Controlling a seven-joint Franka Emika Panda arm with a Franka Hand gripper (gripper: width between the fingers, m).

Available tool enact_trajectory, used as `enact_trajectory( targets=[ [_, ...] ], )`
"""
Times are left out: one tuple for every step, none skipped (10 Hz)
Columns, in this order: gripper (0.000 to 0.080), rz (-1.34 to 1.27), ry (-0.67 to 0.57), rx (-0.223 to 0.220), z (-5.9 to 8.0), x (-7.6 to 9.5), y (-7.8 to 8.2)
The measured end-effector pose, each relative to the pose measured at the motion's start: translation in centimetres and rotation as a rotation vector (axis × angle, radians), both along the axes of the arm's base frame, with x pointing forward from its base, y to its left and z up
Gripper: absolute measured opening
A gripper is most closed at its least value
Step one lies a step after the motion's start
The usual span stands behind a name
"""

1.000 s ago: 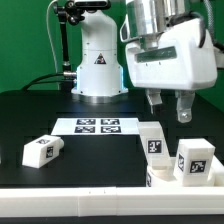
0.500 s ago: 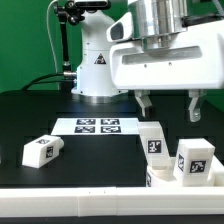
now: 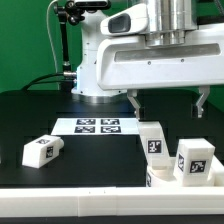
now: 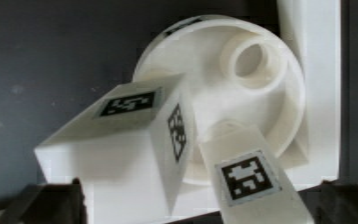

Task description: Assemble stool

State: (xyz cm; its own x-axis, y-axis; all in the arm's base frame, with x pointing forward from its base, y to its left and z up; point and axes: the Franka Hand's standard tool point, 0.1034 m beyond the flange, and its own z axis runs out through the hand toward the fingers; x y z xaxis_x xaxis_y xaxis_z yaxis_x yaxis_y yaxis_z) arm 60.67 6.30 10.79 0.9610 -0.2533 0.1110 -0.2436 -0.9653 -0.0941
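Hovering above seat [image 4: 194, 55], two legs [image 3: 153, 140] standing; leg-fitting stage, likely; pincer [image 3: 169, 106] spread, empty; next: grab left leg [image 3: 42, 150] squarely.

You're looking at white plastic throughout the kit. The seat [image 4: 229, 80] is smooth with a soft sheen. The legs [image 3: 151, 131] look matt, and each carries flat, printed black-and-white tags [image 3: 197, 166]. The surface [image 3: 30, 115] is black and matt. The marker board [image 3: 98, 126] looks like thin white card. Your claw [image 3: 169, 104] has a smooth, glossy white casing with dark fingers [image 3: 134, 102], and a brushed-metal collar [image 3: 165, 12] sits above it.
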Motion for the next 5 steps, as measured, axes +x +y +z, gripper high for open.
enact_trajectory(
  targets=[
    [0.0649,0.087,-0.006,-0.012,0.0,0.0,-0.03],
    [0.0649,0.148,-0.01,-0.02,0.0,0.0,-0.06],
    [0.0649,0.214,-0.015,-0.031,-0.04,-0.01,-0.09],
    [0.0649,0.375,-0.033,-0.067,-0.2,-0.06,-0.16],
    [0.0649,0.513,-0.04,-0.099,-0.24,-0.08,-0.22]
  ],
)
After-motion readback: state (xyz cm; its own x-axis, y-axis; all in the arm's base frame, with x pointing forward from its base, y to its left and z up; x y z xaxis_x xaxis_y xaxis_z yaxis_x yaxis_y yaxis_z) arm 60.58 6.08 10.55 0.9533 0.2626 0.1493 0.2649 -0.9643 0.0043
